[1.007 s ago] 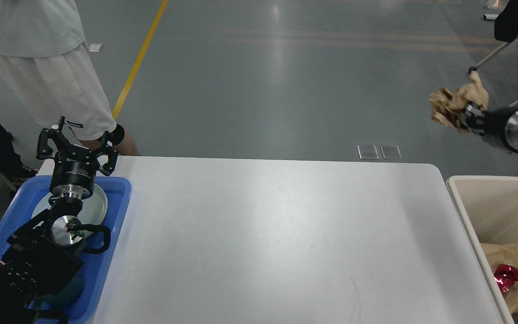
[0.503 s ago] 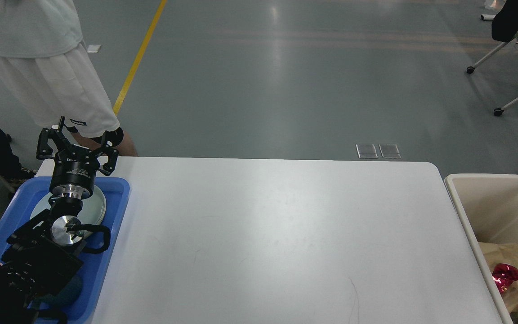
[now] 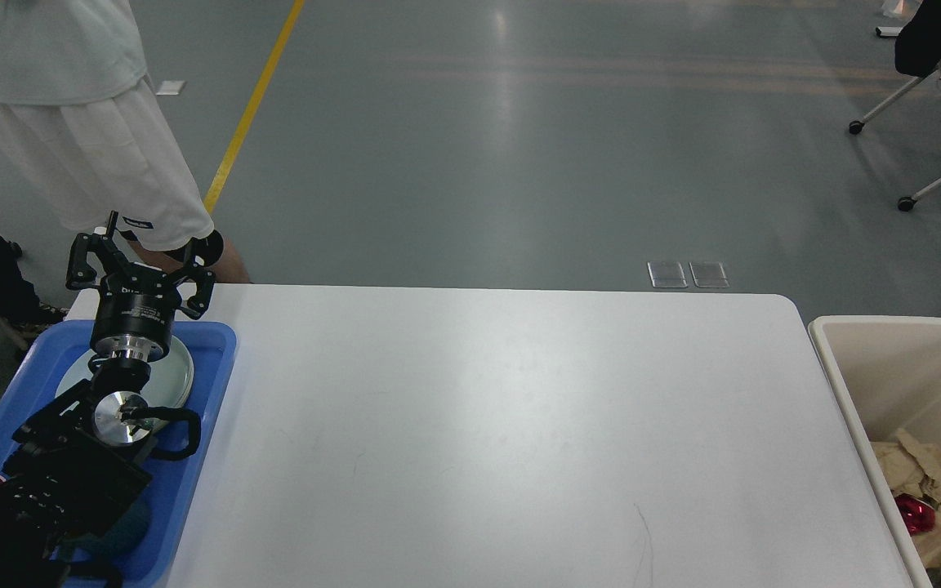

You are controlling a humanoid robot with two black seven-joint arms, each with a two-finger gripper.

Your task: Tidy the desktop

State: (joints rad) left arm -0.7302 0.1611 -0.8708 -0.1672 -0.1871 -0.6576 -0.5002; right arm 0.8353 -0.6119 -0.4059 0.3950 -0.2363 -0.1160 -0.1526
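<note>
Your left hand [image 3: 140, 255] hovers level over the blue tray [image 3: 207, 384] on the worktop [image 3: 503, 425], fingers spread, holding nothing; right hand barely visible, can't tell

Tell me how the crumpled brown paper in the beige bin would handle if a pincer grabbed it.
The crumpled brown paper looks thin and creased, so it would likely be light and would squash rather than resist. It lies loose in the beige bin, so a push would probably just slide it. It seems unlikely to roll.
</note>
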